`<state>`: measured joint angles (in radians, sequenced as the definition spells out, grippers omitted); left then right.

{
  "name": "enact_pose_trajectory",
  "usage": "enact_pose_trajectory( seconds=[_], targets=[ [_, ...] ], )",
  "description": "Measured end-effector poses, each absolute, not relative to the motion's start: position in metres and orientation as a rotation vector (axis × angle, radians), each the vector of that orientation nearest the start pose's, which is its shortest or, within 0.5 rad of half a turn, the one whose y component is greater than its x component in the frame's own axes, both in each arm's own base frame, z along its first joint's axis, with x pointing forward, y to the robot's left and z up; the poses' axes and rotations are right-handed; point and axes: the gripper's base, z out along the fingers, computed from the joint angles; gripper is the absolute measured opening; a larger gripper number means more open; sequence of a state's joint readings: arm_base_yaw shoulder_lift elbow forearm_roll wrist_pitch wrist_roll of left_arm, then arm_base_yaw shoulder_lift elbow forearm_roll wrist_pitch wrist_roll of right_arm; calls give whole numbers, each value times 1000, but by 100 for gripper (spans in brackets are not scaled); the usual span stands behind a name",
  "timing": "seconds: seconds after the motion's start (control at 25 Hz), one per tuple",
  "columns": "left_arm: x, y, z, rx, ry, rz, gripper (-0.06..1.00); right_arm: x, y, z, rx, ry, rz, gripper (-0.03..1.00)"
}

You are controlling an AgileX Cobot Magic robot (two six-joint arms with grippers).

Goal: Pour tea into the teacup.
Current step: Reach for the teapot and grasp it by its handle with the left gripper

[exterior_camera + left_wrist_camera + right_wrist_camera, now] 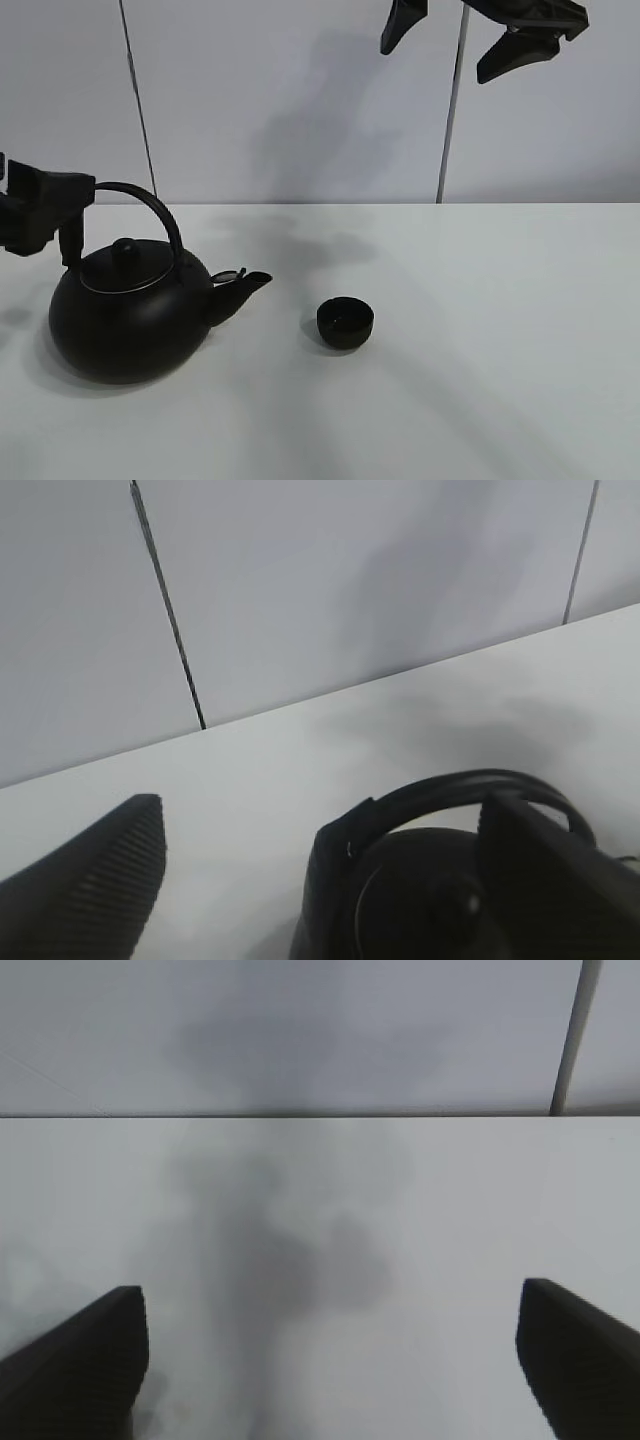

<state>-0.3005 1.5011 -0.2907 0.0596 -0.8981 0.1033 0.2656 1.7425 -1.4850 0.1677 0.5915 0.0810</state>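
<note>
Big round black kettle (130,315) with arched handle (150,200) sits near-left on white table (500,350); short spout (245,285) points right. Tiny matte-black handleless teacup (345,322) stands mid-table, right of spout tip, near but apart, in line with spout. Left gripper (320,810) at handle's left end, fingers spread wide, straddling handle, not yet clamped. Right gripper (440,55) high over far right, spread, holding nothing. Judgement: left arm nearer; must close on handle, lift, tip rightward

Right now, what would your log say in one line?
left gripper: open by kettle handle | right gripper: open, raised | kettle: upright on table | cup: beside kettle, apart | pour: not begun
</note>
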Motion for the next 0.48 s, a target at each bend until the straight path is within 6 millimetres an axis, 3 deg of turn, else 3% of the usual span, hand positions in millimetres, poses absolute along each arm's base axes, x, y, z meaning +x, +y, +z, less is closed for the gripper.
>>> enact_pose_trajectory(
  seconds=[0.48],
  targets=[
    [231,-76,139,429,1812,-157,61,387,114,312,-98,2336,352,69]
  ],
)
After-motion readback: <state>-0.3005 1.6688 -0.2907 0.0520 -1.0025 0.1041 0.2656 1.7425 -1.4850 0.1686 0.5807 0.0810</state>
